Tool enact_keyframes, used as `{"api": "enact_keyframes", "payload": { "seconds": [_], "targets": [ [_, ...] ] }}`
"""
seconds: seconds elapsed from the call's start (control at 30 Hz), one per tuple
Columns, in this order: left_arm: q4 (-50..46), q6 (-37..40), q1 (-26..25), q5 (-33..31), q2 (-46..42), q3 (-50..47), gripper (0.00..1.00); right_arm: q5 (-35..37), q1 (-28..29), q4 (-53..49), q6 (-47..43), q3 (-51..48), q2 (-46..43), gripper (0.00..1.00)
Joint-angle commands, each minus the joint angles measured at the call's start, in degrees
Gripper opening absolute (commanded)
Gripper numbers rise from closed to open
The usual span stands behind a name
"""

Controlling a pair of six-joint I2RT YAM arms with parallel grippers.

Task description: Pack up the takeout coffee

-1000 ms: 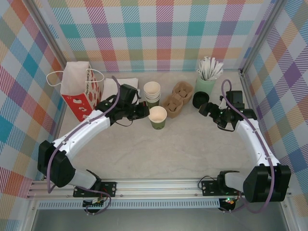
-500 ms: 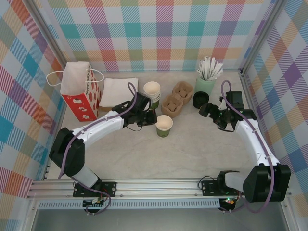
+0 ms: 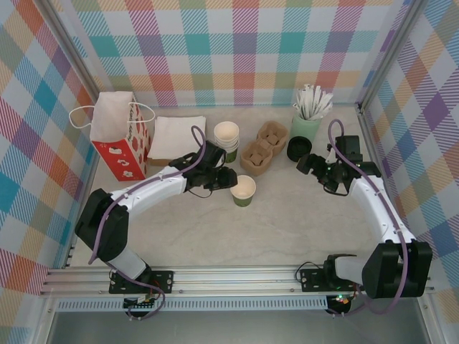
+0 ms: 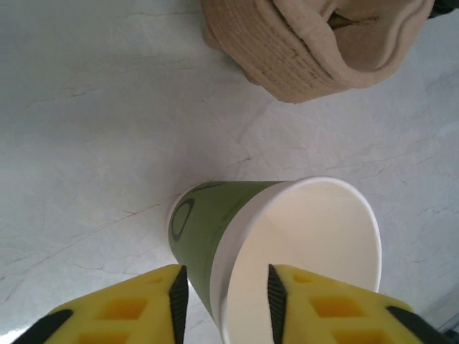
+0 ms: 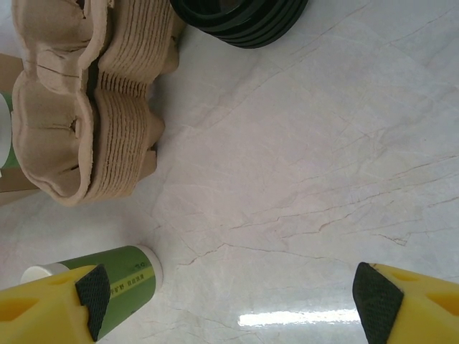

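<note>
The single dark-green paper cup (image 3: 244,190) stands upright and lidless on the table, its cream inside showing (image 4: 315,244). My left gripper (image 3: 228,179) straddles its near rim in the left wrist view (image 4: 228,304). One pad is outside the green wall, the other is inside the cup, and a gap shows on both sides, so it is open. A stack of black lids (image 3: 298,148) sits at the back right (image 5: 240,18). My right gripper (image 3: 315,168) hangs wide open over bare table (image 5: 235,297), with the cup (image 5: 122,283) to its left.
Stacked cardboard cup carriers (image 3: 259,147) lie just behind the cup (image 4: 315,43) (image 5: 86,100). A stack of like green cups (image 3: 226,137), a mint cup of white sticks (image 3: 308,118), a flat white pad (image 3: 174,136) and a red-and-white paper bag (image 3: 118,136) line the back.
The left arm carried the cup forward and to the right, away from the cup stack, and its gripper is now opening. The right arm has barely moved.
</note>
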Motion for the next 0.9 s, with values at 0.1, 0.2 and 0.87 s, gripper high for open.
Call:
{"api": "enact_keyframes", "payload": {
  "seconds": [0.1,0.2,0.87],
  "targets": [
    [-5.3,2.9,-0.7,-5.5,-6.9,1.7,0.53,-0.5,-0.4,3.0,-0.1,1.3,3.3,0.83],
    [-6.3,3.5,-0.8,-7.3,-9.5,1.9,0.62,-0.8,-1.9,4.7,0.0,1.9,5.6,0.77],
    [-9.2,3.5,-0.8,-15.7,-23.2,-4.1,0.81,-7.2,-7.9,27.6,10.1,5.2,22.6,0.49]
  ]
}}
